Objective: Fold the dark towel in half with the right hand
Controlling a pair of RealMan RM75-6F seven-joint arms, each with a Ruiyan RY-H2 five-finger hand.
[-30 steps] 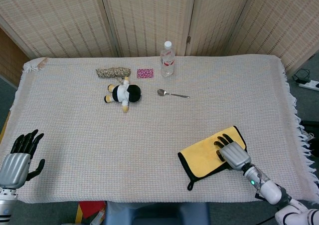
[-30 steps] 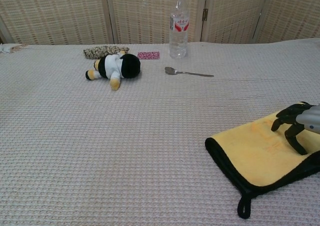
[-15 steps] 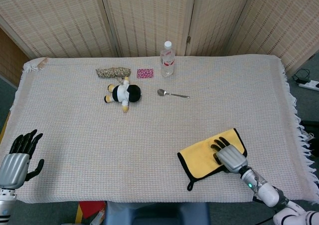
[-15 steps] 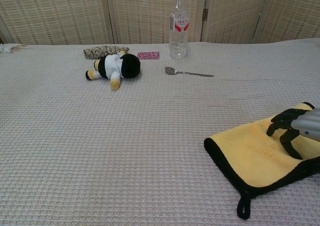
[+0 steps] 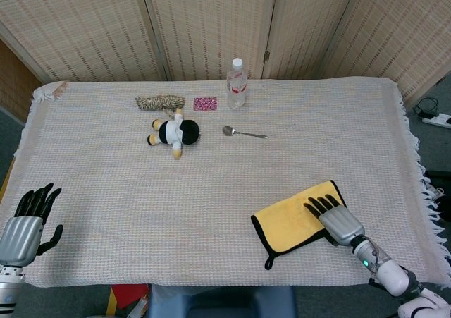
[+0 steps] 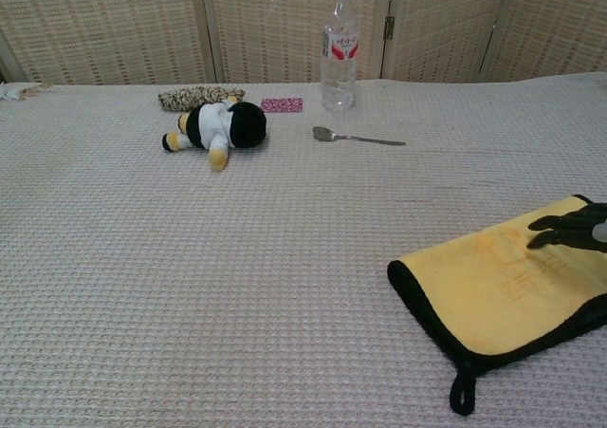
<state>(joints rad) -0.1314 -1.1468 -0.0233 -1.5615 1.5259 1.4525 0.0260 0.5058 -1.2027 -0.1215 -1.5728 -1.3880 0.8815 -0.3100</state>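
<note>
I saw the table (image 5: 211, 191) under its woven cloth, and near its front right edge the towel (image 5: 292, 223) lay folded, yellow side up. My right hand (image 5: 335, 219) rested on it with fingers extended, gripping nothing; my left hand (image 5: 25, 226) hovered open-fingered, well apart

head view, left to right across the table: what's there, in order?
left robot hand → rope bundle → stuffed toy → pink card → water bottle → spoon → towel → right robot hand, resting on the towel's right part.
</note>
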